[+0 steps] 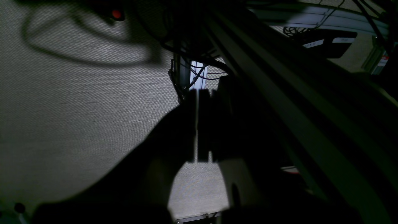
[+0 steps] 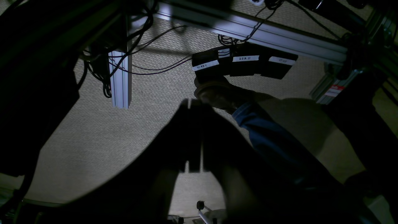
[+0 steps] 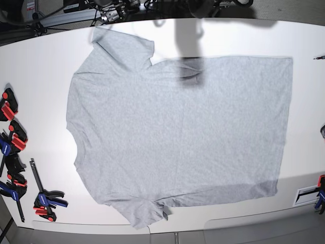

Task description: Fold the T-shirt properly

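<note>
The light heather-grey T-shirt (image 3: 177, 132) lies spread flat, plain side up, on the white table (image 3: 40, 66) in the base view. Its neck is at the left, its hem at the right, with one sleeve at the top left and one at the bottom. Parts of both grippers show at the top edge of the base view. My left gripper (image 1: 197, 124) is a dark silhouette over the carpeted floor, its fingers together with nothing between them. My right gripper (image 2: 195, 137) looks the same, fingers together and holding nothing. The shirt does not show in either wrist view.
Several red, blue and black clamps (image 3: 15, 152) lie along the table's left edge, and another clamp (image 3: 320, 193) is at the right edge. The right wrist view shows labelled foot pedals (image 2: 242, 62), aluminium frame bars (image 2: 248, 29), and a person's shoe (image 2: 217, 93) and blue-jeaned leg (image 2: 264, 130).
</note>
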Robot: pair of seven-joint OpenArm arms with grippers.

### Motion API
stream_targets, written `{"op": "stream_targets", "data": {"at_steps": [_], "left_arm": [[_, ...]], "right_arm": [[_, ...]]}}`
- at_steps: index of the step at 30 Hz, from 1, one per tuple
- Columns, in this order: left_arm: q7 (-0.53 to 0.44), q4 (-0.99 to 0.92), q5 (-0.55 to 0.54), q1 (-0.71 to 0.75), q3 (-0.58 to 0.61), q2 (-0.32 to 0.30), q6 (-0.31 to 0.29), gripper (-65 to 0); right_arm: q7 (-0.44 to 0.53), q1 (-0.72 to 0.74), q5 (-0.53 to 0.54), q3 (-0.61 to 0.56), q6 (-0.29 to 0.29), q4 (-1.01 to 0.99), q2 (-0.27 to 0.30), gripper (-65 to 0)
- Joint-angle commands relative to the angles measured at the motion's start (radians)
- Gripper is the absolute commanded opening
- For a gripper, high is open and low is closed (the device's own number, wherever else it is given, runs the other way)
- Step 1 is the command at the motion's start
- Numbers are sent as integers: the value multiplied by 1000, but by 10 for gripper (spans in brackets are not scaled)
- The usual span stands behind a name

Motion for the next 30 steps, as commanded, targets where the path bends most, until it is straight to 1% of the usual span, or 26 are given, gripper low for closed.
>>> {"op": "stream_targets", "data": {"at_steps": [1, 25, 30], "left_arm": [[2, 6, -3, 3, -2, 0, -14, -650], [2, 6, -4, 3, -2, 0, -14, -650], [2, 49, -4, 19, -2, -3, -14, -650]], "right_arm": [[4, 2, -7, 0, -7, 9, 2, -650], [4, 2, -7, 0, -8, 9, 2, -650], [3, -1, -7, 0, -8, 9, 3, -650]]}}
